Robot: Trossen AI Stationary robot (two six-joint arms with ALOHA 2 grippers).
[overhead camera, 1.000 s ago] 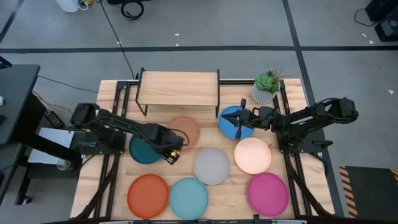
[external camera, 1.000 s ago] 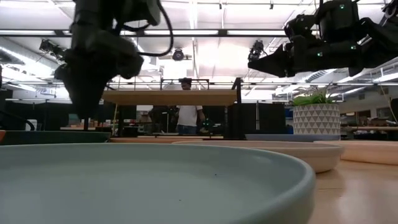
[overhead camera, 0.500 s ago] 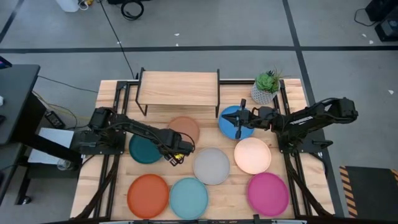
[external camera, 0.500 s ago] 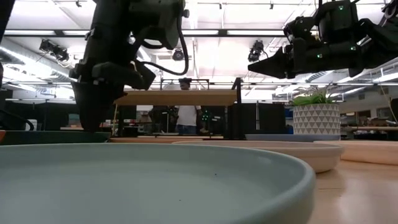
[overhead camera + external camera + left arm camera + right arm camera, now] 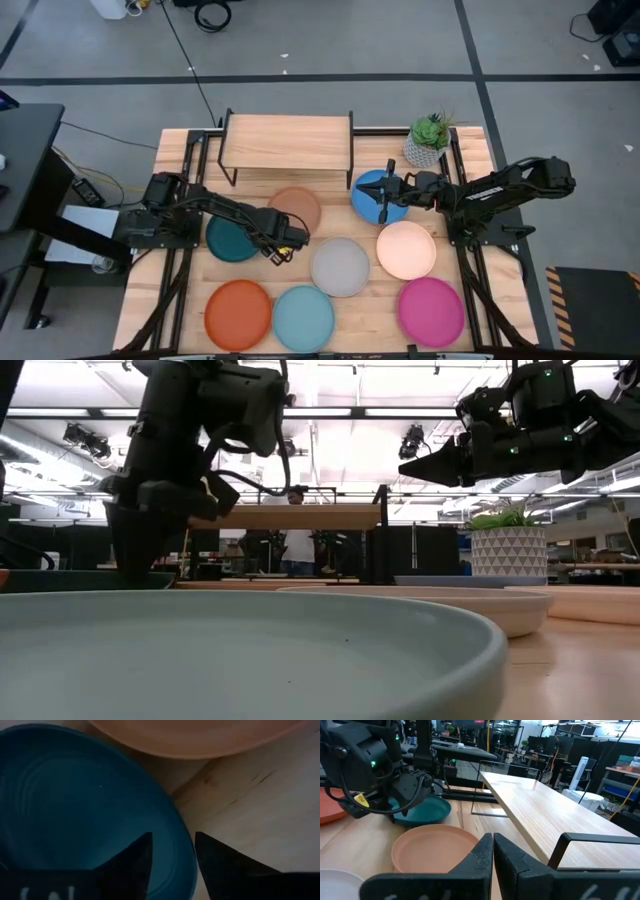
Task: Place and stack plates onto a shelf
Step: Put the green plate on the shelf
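The dark teal plate [image 5: 232,240] lies flat on the table, left of centre. My left gripper [image 5: 277,248] is open and low over its right rim [image 5: 176,845]. One finger [image 5: 132,867] stands above the plate's inside, the other [image 5: 220,867] above the bare wood outside it. The tan brown plate [image 5: 296,208] lies just beyond, close to the teal one. My right gripper [image 5: 385,192] is shut and empty, and it hovers above the blue plate [image 5: 378,195]. The shelf [image 5: 288,142] stands at the far edge with nothing on it. My left gripper comes from above, pointing down, astride the teal plate's right rim [image 5: 176,845]. One finger is inside the plate and one is outside it. Whether either finger touches the rim I cannot tell. The plate lies flat on the table.
The grey [image 5: 340,267], cream [image 5: 406,250], orange [image 5: 238,315], light blue [image 5: 303,318] and magenta [image 5: 431,312] plates lie singly on the near half of the table. A potted plant [image 5: 428,140] stands to the right of the shelf. A person [image 5: 298,545] stands in the room beyond.
My left arm has reached farther toward the table's middle. Its gripper has turned and come down to the teal plate's right rim. The right arm and all the plates have kept still.
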